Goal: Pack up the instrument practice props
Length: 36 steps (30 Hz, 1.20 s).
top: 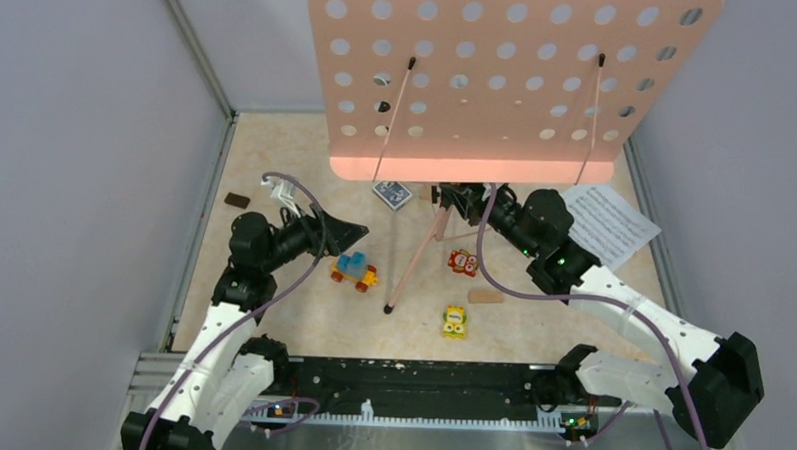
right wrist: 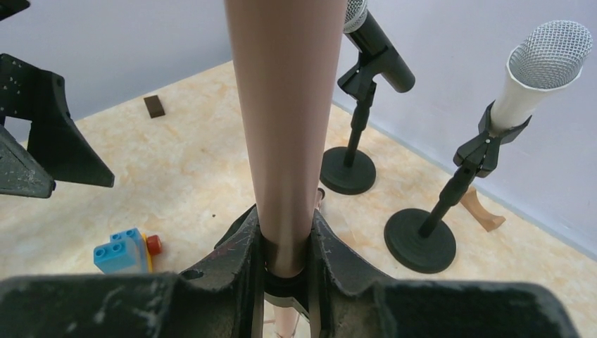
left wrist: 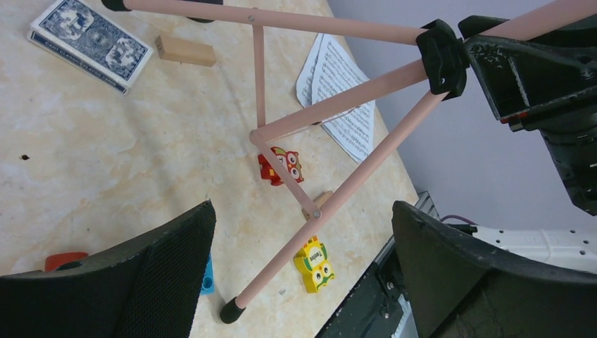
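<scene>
The pink perforated music desk stands high at the back on pink tripod legs. My right gripper is shut on the stand's pink pole, jaws tight on both sides just above the black hub. My left gripper is open and empty, to the left of the legs; one leg runs between its fingers, further off. White sheet-music pages lie at the right. A dark microphone and a white microphone stand in black round-based holders behind the stand.
A blue card box lies under the desk. Toys sit near the legs: a blue-yellow car, a red owl, a yellow owl. A wooden block and a dark block lie on the table. Walls close in on the left and right.
</scene>
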Each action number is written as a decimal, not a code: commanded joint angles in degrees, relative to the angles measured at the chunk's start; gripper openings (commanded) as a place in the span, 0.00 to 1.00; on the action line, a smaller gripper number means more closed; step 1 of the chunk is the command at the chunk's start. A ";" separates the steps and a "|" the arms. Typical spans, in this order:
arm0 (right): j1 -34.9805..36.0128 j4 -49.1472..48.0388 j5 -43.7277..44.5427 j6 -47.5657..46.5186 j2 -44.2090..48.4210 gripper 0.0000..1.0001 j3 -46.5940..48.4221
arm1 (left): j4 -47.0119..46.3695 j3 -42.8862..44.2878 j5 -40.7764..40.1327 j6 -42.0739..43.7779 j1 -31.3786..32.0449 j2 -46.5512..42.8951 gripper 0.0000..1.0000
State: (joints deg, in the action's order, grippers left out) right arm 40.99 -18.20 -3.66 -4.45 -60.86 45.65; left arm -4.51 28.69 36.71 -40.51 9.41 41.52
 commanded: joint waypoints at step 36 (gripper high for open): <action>3.13 -4.59 8.34 -0.94 -5.53 0.00 1.65 | -15.75 0.39 1.08 -5.48 0.17 7.18 0.95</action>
State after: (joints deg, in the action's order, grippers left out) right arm 42.76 -29.58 -3.01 -4.16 -68.60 46.68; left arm -19.73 30.70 38.09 -47.22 9.47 50.22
